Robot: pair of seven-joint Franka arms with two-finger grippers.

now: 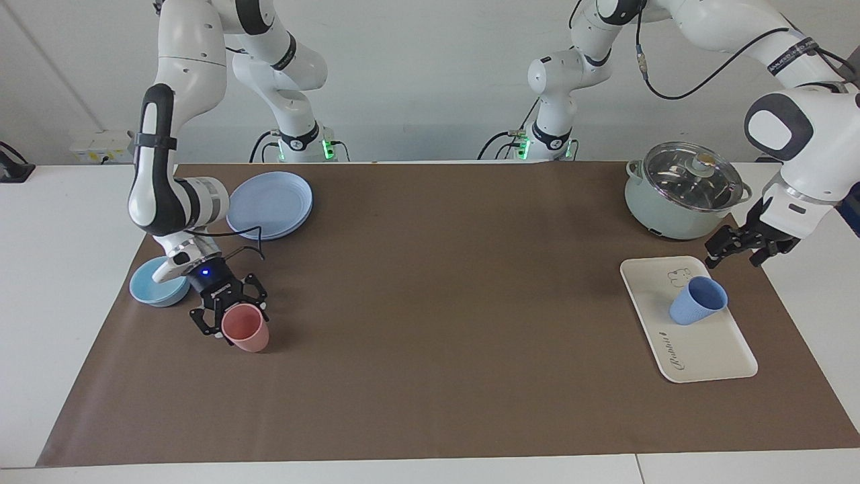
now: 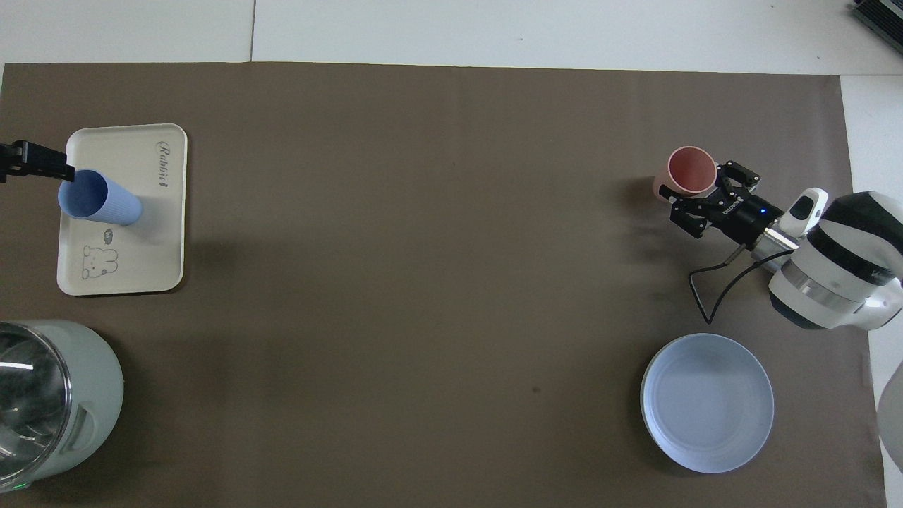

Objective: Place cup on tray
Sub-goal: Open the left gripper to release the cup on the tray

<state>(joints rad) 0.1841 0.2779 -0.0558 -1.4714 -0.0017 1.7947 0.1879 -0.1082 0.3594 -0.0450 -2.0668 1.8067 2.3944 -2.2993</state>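
Observation:
The periwinkle-blue cup (image 1: 697,300) (image 2: 99,200) stands free on the cream tray (image 1: 705,356) (image 2: 141,261), next to the bear drawing. My left gripper (image 1: 734,259) hangs open over the tray, clear of the cup and holding nothing. In the overhead view only one of its fingers (image 2: 42,161) shows, at the frame's edge. At the right arm's end of the table my right gripper (image 1: 232,316) (image 2: 705,190) is shut on the rim of a pink tumbler (image 1: 246,329) (image 2: 690,169) that is down on the brown mat.
A pale green pot with a glass lid (image 1: 682,195) (image 2: 42,402) stands nearer to the robots than the tray. A round blue plate (image 1: 270,204) (image 2: 707,402) and a light-blue bowl (image 1: 158,286) lie at the right arm's end.

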